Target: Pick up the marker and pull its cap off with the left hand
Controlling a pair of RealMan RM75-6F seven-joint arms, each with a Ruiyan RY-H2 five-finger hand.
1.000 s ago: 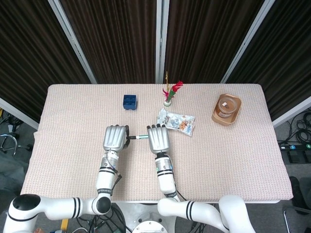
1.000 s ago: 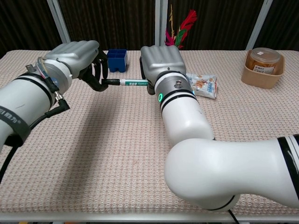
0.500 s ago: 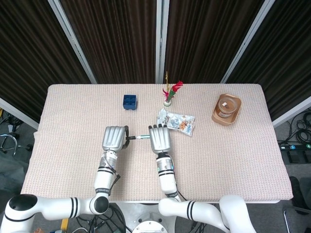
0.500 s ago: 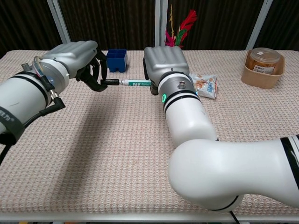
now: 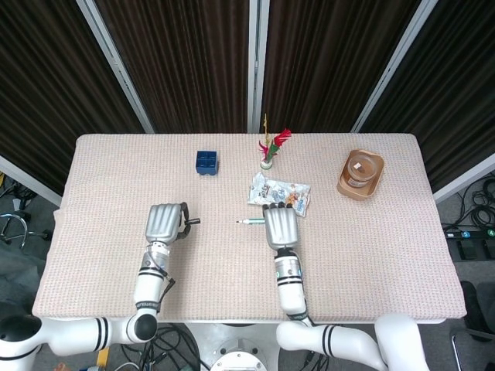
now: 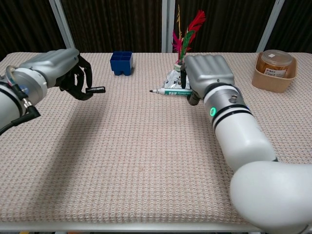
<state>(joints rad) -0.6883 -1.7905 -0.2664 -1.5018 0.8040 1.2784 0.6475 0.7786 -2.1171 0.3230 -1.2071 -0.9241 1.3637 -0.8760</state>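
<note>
Black cap (image 6: 96,89) pinched in left robot hand (image 6: 58,68); right robot hand (image 6: 207,73) grips uncapped marker (image 6: 168,91).

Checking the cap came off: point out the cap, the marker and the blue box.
cap (image 6: 96,89), chest view, middle of the black cap
marker (image 6: 169,91), chest view, middle of the barrel
blue box (image 5: 206,162), head view, centre of its top

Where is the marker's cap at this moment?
The black cap is off the marker, held by the left hand on the chest view's left side, in front of the blue box.
</note>
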